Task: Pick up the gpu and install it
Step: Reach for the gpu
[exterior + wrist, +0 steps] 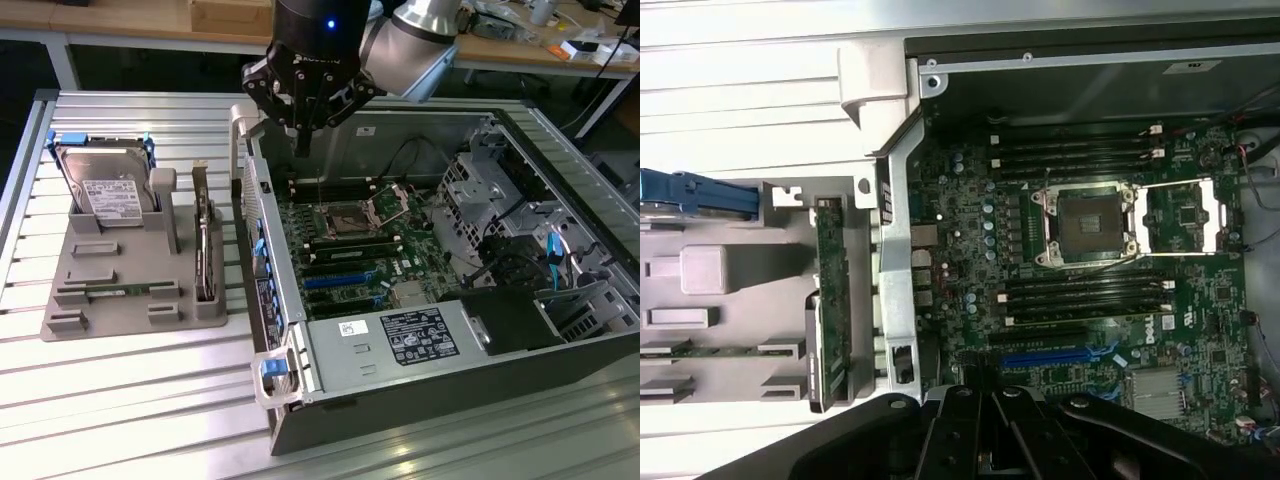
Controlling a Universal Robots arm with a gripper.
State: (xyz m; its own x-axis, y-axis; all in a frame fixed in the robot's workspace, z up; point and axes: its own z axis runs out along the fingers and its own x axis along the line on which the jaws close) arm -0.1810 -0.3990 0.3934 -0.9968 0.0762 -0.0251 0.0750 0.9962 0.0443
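A ribbed metal table [120,400] is seen carrying everything. At the exterior view's left, a grey holder [105,262] is laid on it. A hard drive [108,192] with a white label is stood upright at the holder's far end, with blue rails at its sides. A green memory stick [100,291] is laid flat towards the holder's near end.

The gpu [205,255] is stood on its long edge in a slot along the holder's right side, just beside the left wall of the open computer case [262,215]. In the wrist view the gpu [832,300] is seen edge-on in that slot, touched by nothing and not yet lifted.

The gripper [301,143] is held above the far left part of the case, just inside its left wall. It is placed farther away than the gpu and to its right, apart from it, with the case wall between them. Its fingers are drawn together and nothing is gripped. In the wrist view the gripper [992,402] is seen over the motherboard [1090,300].

Further right, the motherboard [350,250] is laid flat in the case. A processor socket [345,213] is seen on it with its cover plate swung open. A blue card slot [335,280] is seen nearer than the socket. A power supply [400,335] with a printed label is mounted along the near wall. Cables and metal cages are seen at the exterior view's right.
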